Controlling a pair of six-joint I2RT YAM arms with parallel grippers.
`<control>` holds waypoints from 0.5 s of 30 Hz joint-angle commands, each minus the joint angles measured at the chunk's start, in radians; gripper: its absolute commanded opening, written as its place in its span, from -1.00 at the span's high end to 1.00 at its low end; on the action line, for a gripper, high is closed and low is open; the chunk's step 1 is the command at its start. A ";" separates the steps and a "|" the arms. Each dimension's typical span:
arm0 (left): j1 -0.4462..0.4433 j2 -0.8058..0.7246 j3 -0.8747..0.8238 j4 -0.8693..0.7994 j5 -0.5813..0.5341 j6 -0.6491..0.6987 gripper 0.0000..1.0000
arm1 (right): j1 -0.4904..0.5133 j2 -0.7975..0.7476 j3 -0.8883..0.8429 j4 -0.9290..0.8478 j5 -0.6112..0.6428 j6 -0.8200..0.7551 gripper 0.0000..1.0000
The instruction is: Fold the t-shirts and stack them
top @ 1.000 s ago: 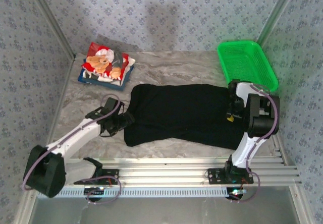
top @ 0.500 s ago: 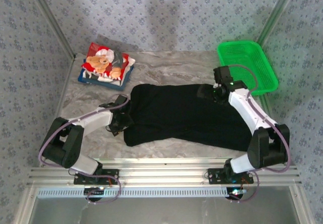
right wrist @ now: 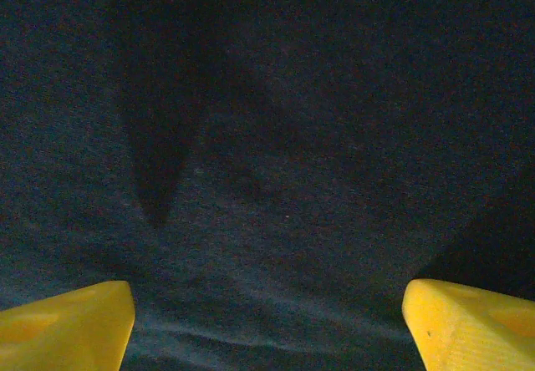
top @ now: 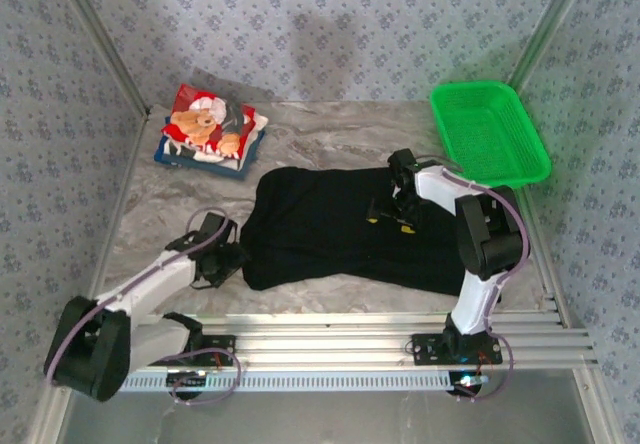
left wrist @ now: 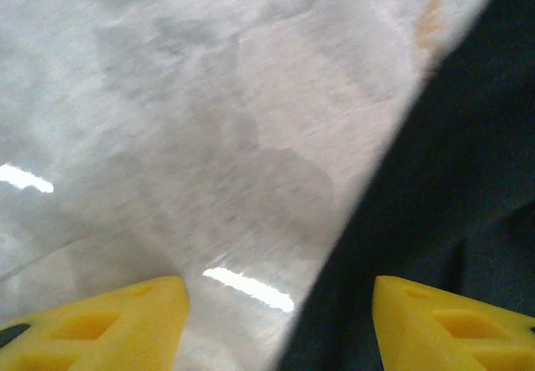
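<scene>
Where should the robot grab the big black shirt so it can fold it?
Best guess: the left edge of the black shirt, coming in low from the left over the table. It lies spread flat, so its middle gives little to pinch, but that edge ends on bare tabletop where a finger could slip under. The left tool stands open across it.

You find no word, number or brand to read here: the print on the red-and-white t-shirt [top: 208, 129] shows as a picture alone, too small for lettering, and the black t-shirt [top: 330, 229] lies plain on the surface [top: 330, 134].
</scene>
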 commanded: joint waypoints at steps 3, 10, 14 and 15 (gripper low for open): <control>0.012 -0.119 -0.011 -0.278 0.019 -0.053 -0.19 | 0.002 0.038 -0.014 -0.123 0.052 -0.032 -0.76; 0.005 -0.064 0.287 -0.180 0.018 0.026 -0.41 | 0.053 0.065 -0.023 -0.131 0.052 -0.030 -0.77; 0.001 0.191 0.488 -0.036 0.103 0.111 -0.44 | 0.110 0.084 -0.026 -0.135 0.034 -0.020 -0.77; -0.006 0.258 0.537 -0.004 0.122 0.126 -0.42 | 0.120 0.081 -0.031 -0.133 0.031 -0.021 -0.77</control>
